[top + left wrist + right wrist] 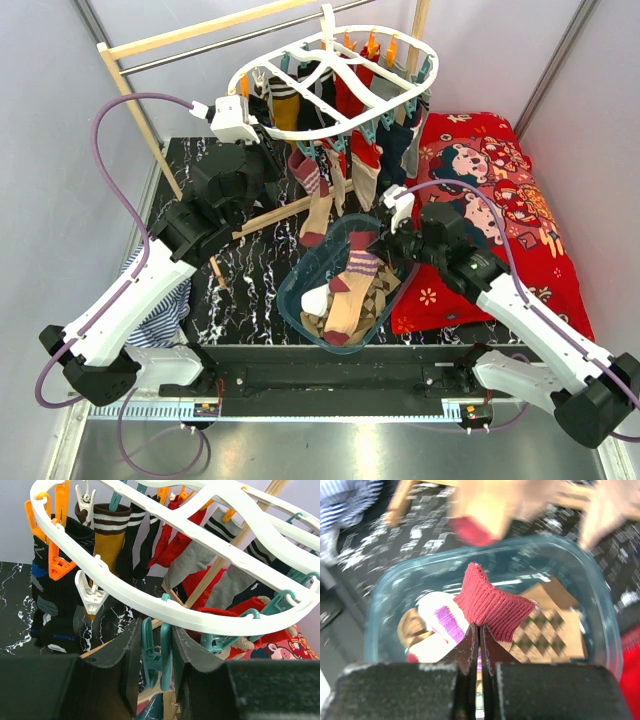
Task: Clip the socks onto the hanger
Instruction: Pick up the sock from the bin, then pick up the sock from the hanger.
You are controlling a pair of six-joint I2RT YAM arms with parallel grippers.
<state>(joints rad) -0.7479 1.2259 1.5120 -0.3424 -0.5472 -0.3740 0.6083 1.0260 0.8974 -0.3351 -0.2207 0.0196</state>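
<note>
The white oval hanger (pixel 345 122) hangs from the rod with several socks clipped on it: mustard (pixel 285 105), red (pixel 350 95), black and a maroon striped one (pixel 310 175). My left gripper (pixel 262 135) is at its near left rim (pixel 240 622), with both fingers pressed on the handles of a teal clip (pixel 159 655). My right gripper (pixel 385 245) is shut on the red cuff (pixel 492 602) of a purple-striped sock (pixel 360 262), which dangles over the tub. An argyle sock (pixel 550 630) and others lie in the tub.
The clear bluish tub (pixel 300 300) sits at the front centre of the black marbled table. The wooden rack (pixel 200 35) holds the hanger. A red cartoon cushion (pixel 500 190) lies on the right. A blue-white striped cloth (pixel 165 300) lies at the left edge.
</note>
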